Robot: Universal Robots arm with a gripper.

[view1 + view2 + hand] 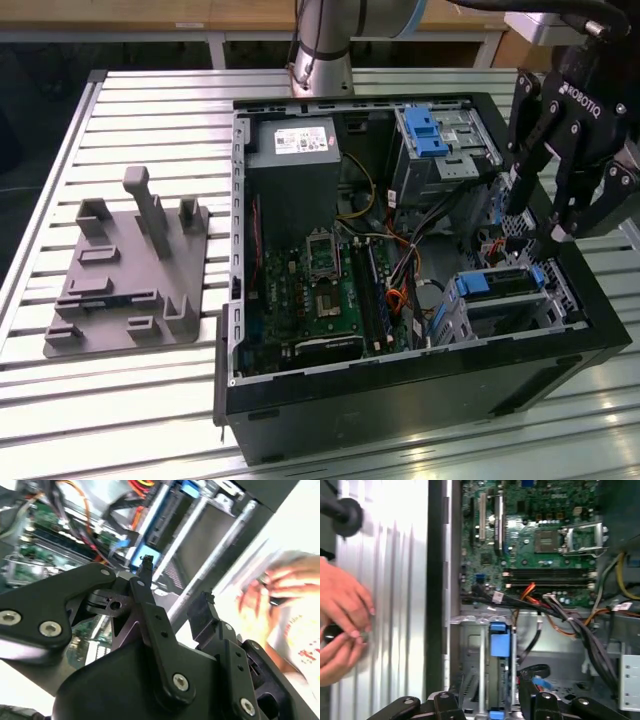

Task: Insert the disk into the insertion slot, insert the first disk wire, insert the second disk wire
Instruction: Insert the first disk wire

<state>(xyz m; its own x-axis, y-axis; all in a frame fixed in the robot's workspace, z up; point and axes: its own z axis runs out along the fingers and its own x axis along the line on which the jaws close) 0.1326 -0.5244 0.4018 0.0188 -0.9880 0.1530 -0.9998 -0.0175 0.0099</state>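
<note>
The open black computer case (400,400) lies on a slatted table. At its corner on the exterior view's right sits the insertion slot (510,312), a silver cage also seen in the first wrist view (472,650). Blue caddy plastic of the disk (488,283) shows in the cage, so the disk appears seated there; its blue tab (500,640) faces the cables. My gripper (538,222) hangs above the case's edge, beside the cage, open, with nothing between its fingers (145,580). Black and orange wires (560,615) run loose beside the cage.
A taller bay with a blue latch (430,130) stands behind the cage. The motherboard (320,290) and power supply (295,170) fill the case's left part. A grey fixture plate (130,270) lies on the exterior view's left. A person's hands (340,620) hold something dark outside the case wall.
</note>
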